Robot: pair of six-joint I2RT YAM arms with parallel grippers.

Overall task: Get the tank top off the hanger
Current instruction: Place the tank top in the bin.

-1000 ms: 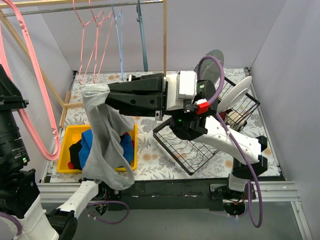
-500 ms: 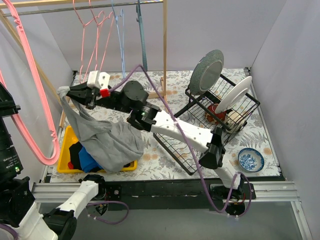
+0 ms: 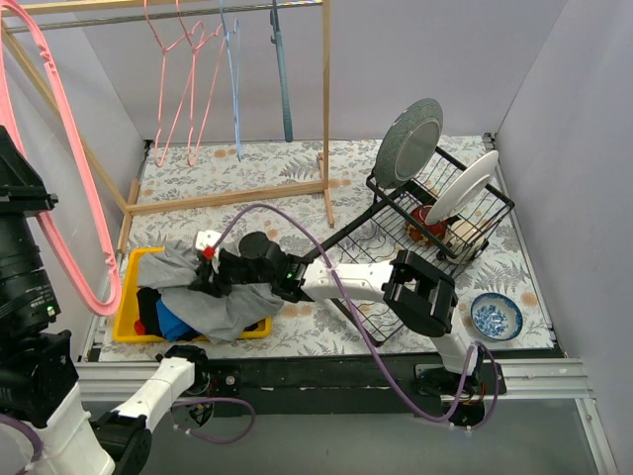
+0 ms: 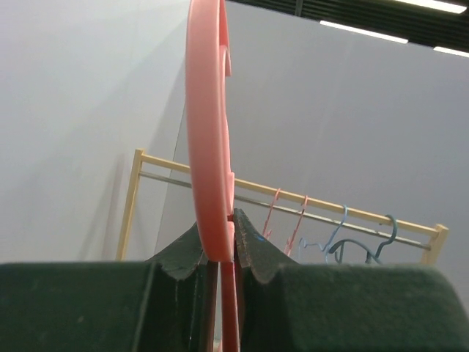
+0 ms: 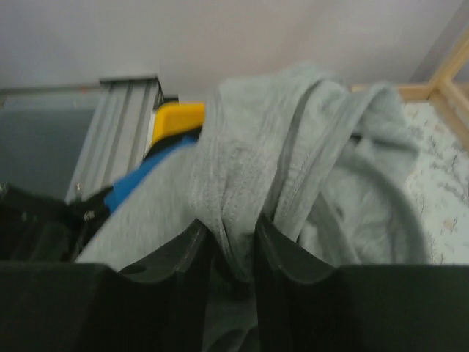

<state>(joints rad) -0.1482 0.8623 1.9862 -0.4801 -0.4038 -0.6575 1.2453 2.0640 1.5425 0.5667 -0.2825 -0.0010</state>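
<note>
The grey tank top (image 3: 223, 297) lies bunched over the clothes in the yellow bin (image 3: 134, 259), off the hanger. My right gripper (image 3: 198, 277) is down on it at the bin. In the right wrist view the right gripper (image 5: 234, 242) has its jaws a little apart, and a fold of the tank top (image 5: 293, 147) lies between them. The bare pink hanger (image 3: 74, 252) is raised at the far left. In the left wrist view my left gripper (image 4: 220, 246) is shut on the hanger (image 4: 209, 147).
A blue garment (image 5: 135, 183) and dark clothes fill the bin. A wooden clothes rail with several hangers (image 3: 188, 79) stands at the back. A black dish rack with plates (image 3: 440, 213) is on the right. A patterned bowl (image 3: 495, 315) sits at the front right.
My right arm has swung down and left, carrying the tank top from mid-air into the yellow bin, and its jaws have parted. The left gripper still holds the hanger.
</note>
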